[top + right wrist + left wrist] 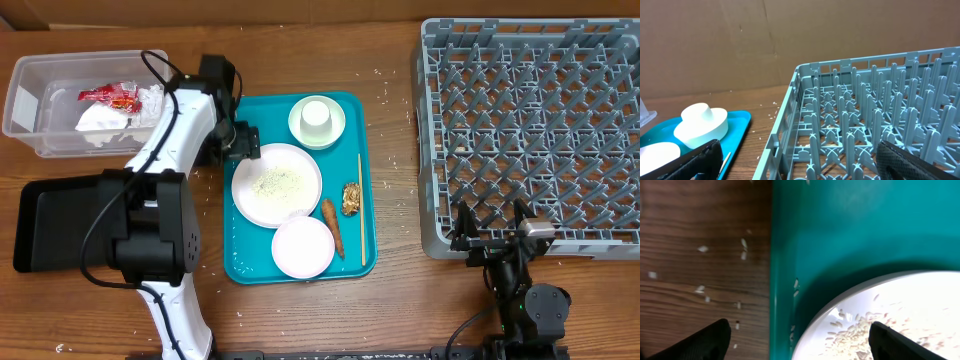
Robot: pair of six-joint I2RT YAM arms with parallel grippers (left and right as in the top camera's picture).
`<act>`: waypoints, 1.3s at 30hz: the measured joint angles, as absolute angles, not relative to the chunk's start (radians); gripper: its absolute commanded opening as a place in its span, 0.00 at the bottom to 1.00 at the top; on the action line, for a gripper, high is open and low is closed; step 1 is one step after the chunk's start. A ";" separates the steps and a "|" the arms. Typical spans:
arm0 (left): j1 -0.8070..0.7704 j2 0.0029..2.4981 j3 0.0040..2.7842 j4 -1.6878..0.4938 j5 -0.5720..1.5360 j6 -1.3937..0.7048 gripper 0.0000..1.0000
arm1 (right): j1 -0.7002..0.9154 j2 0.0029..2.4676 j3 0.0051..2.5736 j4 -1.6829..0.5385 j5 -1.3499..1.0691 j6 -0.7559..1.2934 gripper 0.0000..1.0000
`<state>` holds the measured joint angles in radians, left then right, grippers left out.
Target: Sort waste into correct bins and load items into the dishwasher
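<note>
The left arm [170,130] is being held stretched away from its base along the table's left side, bent inward at the wrist so that the left gripper [243,142] is being pointed down at the left edge of the teal tray [352,110]. In the left wrist view its jaws are being kept wide apart with nothing between them: one fingertip [715,340] is being held over the wooden table [700,295], the other over the rice-strewn white plate [920,310], with the tray's raised rim lying between. Loose rice grains [702,249] are being shown scattered on the wood beside the tray. On the tray the plate is being flanked by a pale green bowl [317,121] with a white cup upturned in it, a smaller white dish [302,246], a carrot piece [332,225], a brown food scrap [351,198] and a single chopstick [361,208]. A clear bin [30,95] holding a red wrapper [110,96] and crumpled white waste is being seen at far left, with a black bin [50,225] nearer the camera's bottom edge. The right arm is being kept folded low at the table's near edge, and the right gripper [492,232] is being aimed at the near-left corner of the grey-blue dish rack [530,130], its jaws spread wide and gripping nothing.
</note>
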<state>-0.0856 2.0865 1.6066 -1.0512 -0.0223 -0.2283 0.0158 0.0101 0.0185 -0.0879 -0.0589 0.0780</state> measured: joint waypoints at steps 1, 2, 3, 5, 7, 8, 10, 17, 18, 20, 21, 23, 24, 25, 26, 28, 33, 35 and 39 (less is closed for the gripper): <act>-0.087 2.086 1.594 -1.040 -0.019 -0.227 0.88 | 0.015 0.010 0.019 -0.088 -0.059 0.078 1.00; -0.088 2.086 1.582 -1.032 -0.013 -0.223 0.89 | 0.016 0.010 0.019 -0.088 -0.059 0.078 1.00; -0.088 2.086 1.572 -1.021 -0.001 -0.212 0.89 | 0.016 0.010 0.019 -0.088 -0.059 0.078 1.00; -0.088 2.086 1.548 -0.986 0.043 -0.178 0.89 | 0.016 0.010 0.019 -0.088 -0.059 0.078 1.00; -0.088 2.086 1.532 -0.957 0.074 -0.154 0.88 | 0.015 0.010 0.019 -0.088 -0.059 0.078 1.00; -0.088 2.086 1.526 -0.950 0.075 -0.147 0.88 | 0.015 0.010 0.019 -0.088 -0.058 0.078 1.00; -0.087 2.086 1.519 -0.941 0.078 -0.141 0.88 | 0.016 0.010 0.019 -0.088 -0.059 0.078 1.00; -0.084 2.086 1.488 -0.900 0.076 -0.123 0.77 | 0.015 0.010 0.019 -0.088 -0.059 0.078 1.00; -0.084 2.086 1.484 -0.894 0.077 -0.123 0.74 | 0.015 0.010 0.019 -0.088 -0.059 0.078 1.00; -0.084 2.086 1.476 -0.885 0.078 -0.120 0.70 | 0.015 0.010 0.019 -0.088 -0.058 0.078 1.00; -0.084 2.086 1.472 -0.884 0.079 -0.120 0.70 | 0.016 0.010 0.019 -0.088 -0.059 0.077 1.00; -0.084 2.086 1.472 -0.885 0.082 -0.120 0.65 | 0.016 0.010 0.019 -0.088 -0.059 0.078 1.00; -0.084 2.086 1.472 -0.885 0.083 -0.120 0.64 | 0.016 0.010 0.019 -0.088 -0.059 0.078 1.00; -0.084 2.086 1.472 -0.886 0.083 -0.120 0.63 | 0.015 0.010 0.019 -0.089 -0.058 0.078 1.00; -0.084 2.086 1.472 -0.886 0.083 -0.120 0.64 | 0.016 0.010 0.019 -0.088 -0.059 0.078 1.00; -0.084 2.086 1.472 -0.886 0.084 -0.120 0.64 | 0.016 0.010 0.019 -0.088 -0.059 0.078 1.00; -0.085 2.086 1.472 -0.913 0.070 -0.121 0.65 | 0.016 0.010 0.019 -0.089 -0.059 0.078 1.00; -0.085 2.086 1.478 -0.945 0.046 -0.128 0.66 | 0.015 0.010 0.019 -0.089 -0.059 0.078 1.00; -0.085 2.087 1.552 -1.030 -0.028 -0.155 0.67 | 0.016 0.010 0.019 -0.088 -0.059 0.078 1.00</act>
